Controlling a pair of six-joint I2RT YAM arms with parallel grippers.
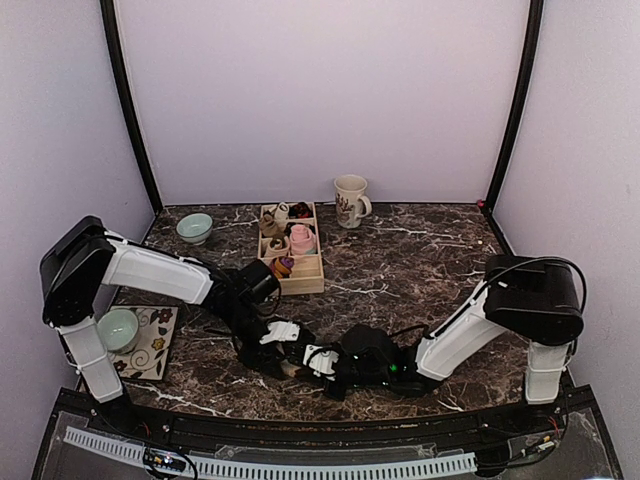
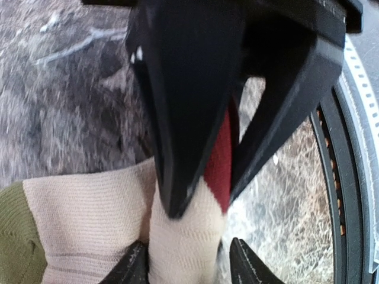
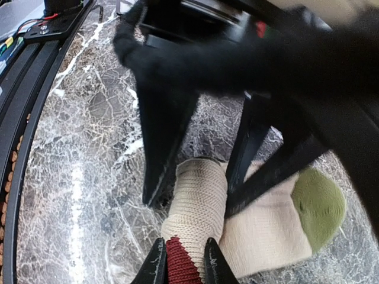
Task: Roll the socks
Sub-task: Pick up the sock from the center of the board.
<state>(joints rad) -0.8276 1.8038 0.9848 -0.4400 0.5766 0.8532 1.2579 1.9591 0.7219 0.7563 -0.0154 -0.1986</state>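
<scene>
Right gripper [image 3: 190, 202]: jaws clamped across beige sock [image 2: 89, 219] roll, low on worktop [image 3: 89, 148]. Just beyond, left gripper [image 2: 203, 204] jaws astride sock's beige part; hold unclear. Sock soft, light, springy: likely unrolls. Pinch whole roll.

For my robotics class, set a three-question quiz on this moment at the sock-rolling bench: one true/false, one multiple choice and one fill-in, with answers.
1. True or false: the beige sock lies inside the wooden box.
2. What stands on the table to the right of the box, near the back wall? A) a patterned mug B) a kettle C) a plate
3. Fill in: between the right gripper's fingers, the sock shows a ____ patch.
Key: 1 false; 2 A; 3 red.
</scene>
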